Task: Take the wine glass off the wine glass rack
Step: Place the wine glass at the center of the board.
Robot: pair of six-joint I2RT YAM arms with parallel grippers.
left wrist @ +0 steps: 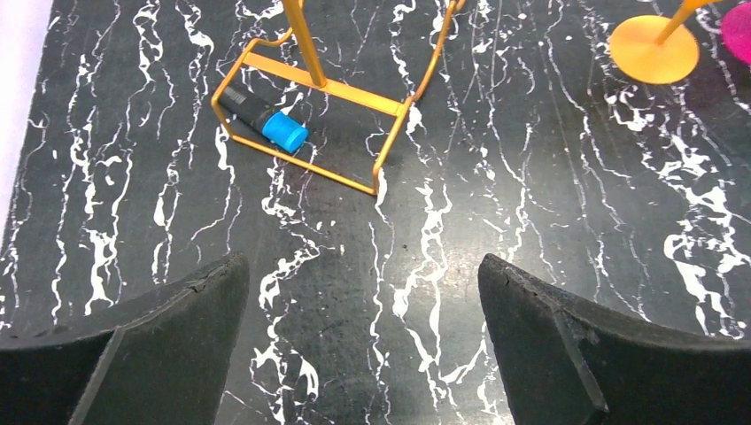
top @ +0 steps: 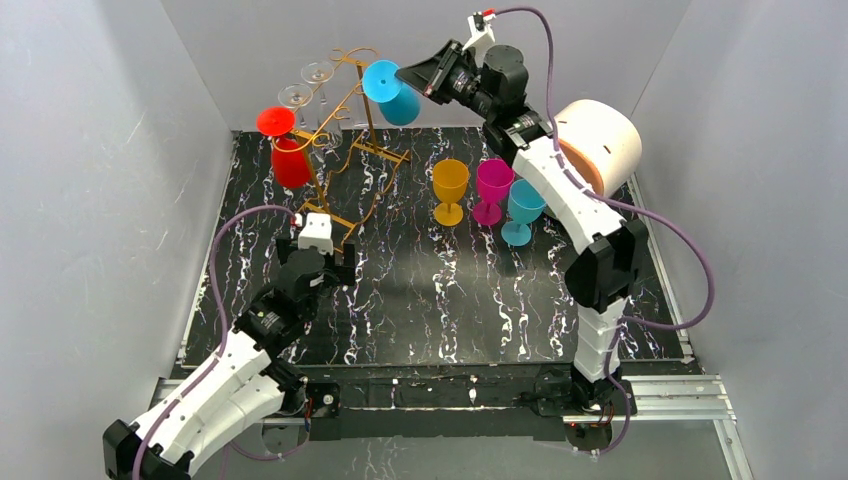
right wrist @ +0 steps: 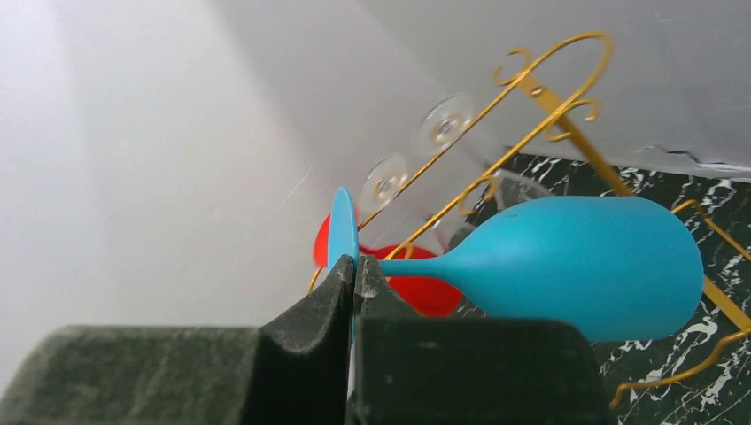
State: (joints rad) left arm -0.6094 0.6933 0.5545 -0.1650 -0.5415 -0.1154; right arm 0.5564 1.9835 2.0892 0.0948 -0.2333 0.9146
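The golden wire wine glass rack [top: 350, 130] stands at the back left of the black marble table. My right gripper [top: 405, 75] is shut on the round foot of a blue wine glass [top: 392, 92], held tilted beside the rack's upper right arm. In the right wrist view the gripper [right wrist: 355, 266] pinches the foot's edge, and the blue glass [right wrist: 576, 266] lies sideways in front of the rack's wires [right wrist: 549, 97]; whether it touches them I cannot tell. My left gripper [left wrist: 365, 336] hangs open and empty over bare table, short of the rack's base [left wrist: 310, 84].
A red glass [top: 288, 150] and two clear glasses [top: 318, 72] hang on the rack. Orange [top: 450, 185], magenta [top: 493, 185] and teal [top: 523, 205] glasses stand right of it. A blue-capped black cylinder [left wrist: 266, 119] lies inside the rack's base. White walls close in on three sides.
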